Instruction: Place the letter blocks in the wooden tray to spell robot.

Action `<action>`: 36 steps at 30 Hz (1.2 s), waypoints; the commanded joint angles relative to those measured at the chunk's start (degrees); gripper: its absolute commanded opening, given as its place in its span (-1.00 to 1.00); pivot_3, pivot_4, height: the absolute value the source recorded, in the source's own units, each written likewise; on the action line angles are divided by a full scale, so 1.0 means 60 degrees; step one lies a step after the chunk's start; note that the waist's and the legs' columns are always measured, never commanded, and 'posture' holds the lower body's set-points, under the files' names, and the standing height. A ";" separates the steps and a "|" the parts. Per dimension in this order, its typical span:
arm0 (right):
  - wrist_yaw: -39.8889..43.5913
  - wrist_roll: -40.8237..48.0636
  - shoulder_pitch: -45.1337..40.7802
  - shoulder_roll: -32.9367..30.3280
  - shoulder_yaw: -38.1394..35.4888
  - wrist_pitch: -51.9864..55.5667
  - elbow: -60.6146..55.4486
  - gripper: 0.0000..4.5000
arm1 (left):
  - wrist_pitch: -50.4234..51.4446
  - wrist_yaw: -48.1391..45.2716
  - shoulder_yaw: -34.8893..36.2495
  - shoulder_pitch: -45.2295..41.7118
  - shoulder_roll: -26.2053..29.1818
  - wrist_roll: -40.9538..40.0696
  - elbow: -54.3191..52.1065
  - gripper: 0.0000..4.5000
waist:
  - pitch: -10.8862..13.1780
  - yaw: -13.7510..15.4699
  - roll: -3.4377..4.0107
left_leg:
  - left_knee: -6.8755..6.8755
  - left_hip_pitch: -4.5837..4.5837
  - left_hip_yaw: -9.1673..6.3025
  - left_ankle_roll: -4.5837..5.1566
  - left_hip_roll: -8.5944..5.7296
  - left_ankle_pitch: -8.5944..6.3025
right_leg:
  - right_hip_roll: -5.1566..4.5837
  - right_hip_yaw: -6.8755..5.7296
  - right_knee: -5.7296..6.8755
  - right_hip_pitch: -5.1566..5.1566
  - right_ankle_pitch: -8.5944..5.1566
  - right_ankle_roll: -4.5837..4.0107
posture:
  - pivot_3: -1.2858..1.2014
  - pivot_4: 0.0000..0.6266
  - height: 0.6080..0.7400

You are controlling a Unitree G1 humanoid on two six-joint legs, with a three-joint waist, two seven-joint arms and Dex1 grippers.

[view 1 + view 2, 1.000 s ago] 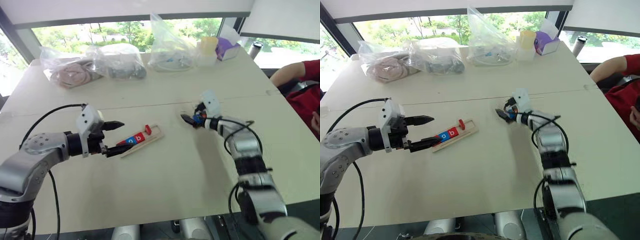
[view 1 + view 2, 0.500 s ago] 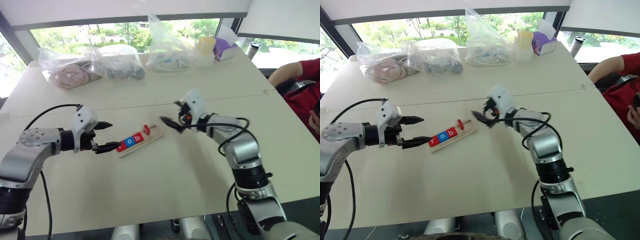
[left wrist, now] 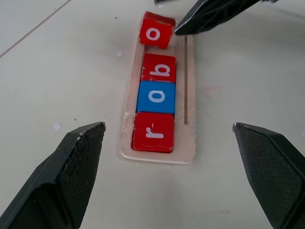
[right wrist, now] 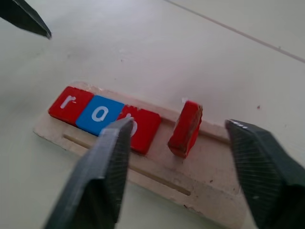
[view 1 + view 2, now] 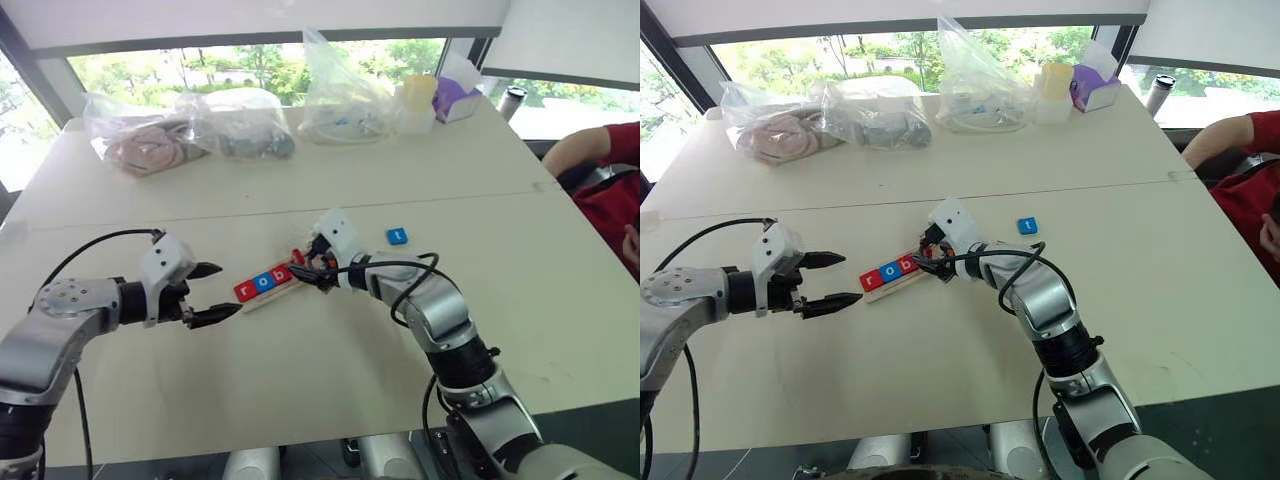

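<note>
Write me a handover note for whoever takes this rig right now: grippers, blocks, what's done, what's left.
Left gripper: open, holds nothing, hovers off the r end of the pale wooden tray.
Right gripper: open, fingers either side of the red o block, not gripping it.
Done: red r block, blue o block and red b block lie flat in the tray in order.
Left: the red o block stands tilted on edge in the fourth slot and needs laying flat; the blue t block lies on the table beyond the tray's open end and goes last.
</note>
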 commanded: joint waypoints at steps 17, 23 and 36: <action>-0.0970 0.2005 -0.0366 0.1491 -0.2755 0.2851 -0.0753 -0.99 | -0.0288 0.0133 -0.0078 -0.0083 -0.0140 0.0271 -0.0124 1.00 | 0.0001 0.0007 0.0001 | -0.0005 -0.0006 -0.0005 0.0000 0.0002 0.0000 | -0.0001 -0.0001 -0.0001 -0.0002 0.0003 0.0005 | 0.03 -0.52 1.00; -0.1457 0.2940 -0.0349 0.2315 -0.4251 0.5603 -0.1145 -0.99 | -0.0380 0.0105 -0.0231 -0.0258 -0.0215 0.0378 -0.0005 1.00 | 0.0002 0.0007 0.0003 | -0.0006 -0.0007 -0.0008 0.0000 0.0003 0.0000 | -0.0002 -0.0003 -0.0002 -0.0002 0.0003 0.0004 | 0.03 -0.52 1.00; -0.1902 0.2911 -0.0668 0.2565 -0.4384 0.5337 -0.0047 0.24 | -0.0445 0.0133 -0.0263 -0.0244 -0.0295 0.0502 0.0006 1.00 | 0.0002 -0.0010 0.0004 | -0.0008 -0.0006 -0.0004 0.0001 0.0002 -0.0001 | 0.0000 -0.0003 -0.0005 -0.0003 0.0001 0.0004 | 0.03 -0.52 1.00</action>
